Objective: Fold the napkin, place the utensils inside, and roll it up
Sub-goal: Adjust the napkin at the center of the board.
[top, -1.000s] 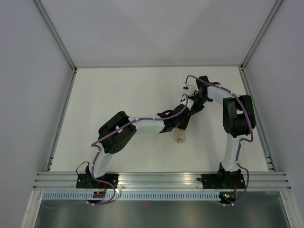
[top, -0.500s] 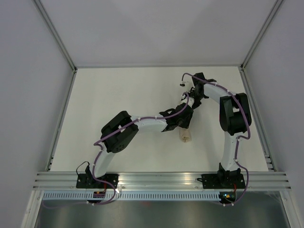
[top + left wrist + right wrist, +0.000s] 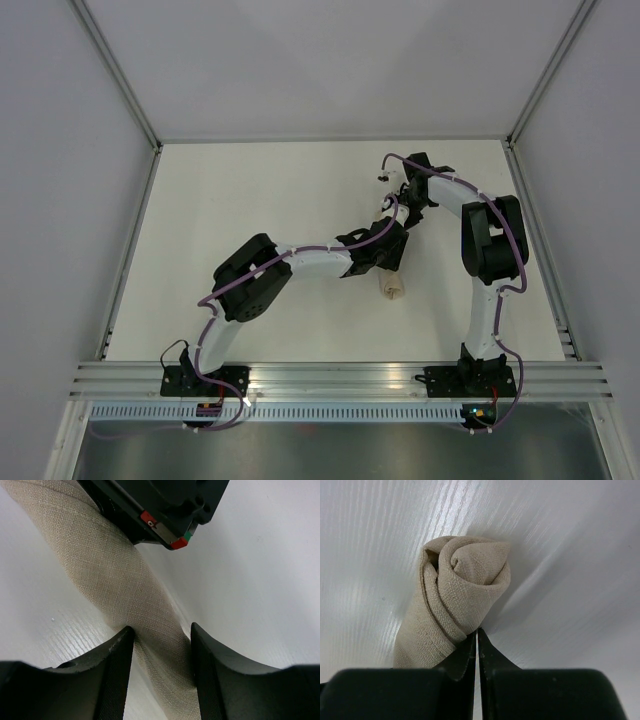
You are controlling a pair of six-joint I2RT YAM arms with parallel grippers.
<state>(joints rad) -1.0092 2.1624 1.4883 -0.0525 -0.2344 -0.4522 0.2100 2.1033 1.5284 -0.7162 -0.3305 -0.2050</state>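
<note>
Well, the napkin is lying on the white table as a tight beige roll, a little right of the middle. From overhead, only its pale near end is poking out from under the left gripper. That gripper is reaching across from the left and straddling the roll. Its two dark fingers are standing apart with the cloth running between them, each one touching or nearly touching a side of the roll. I cannot tell whether they are squeezing it or only resting there.

The right gripper is sitting at the far end of the roll with its fingers pressed flat together and nothing showing between them. Their tip is touching the spiral end of the cloth, where the layers are curling around one another. Both grippers are crowding close, one at each end of the roll.
</note>
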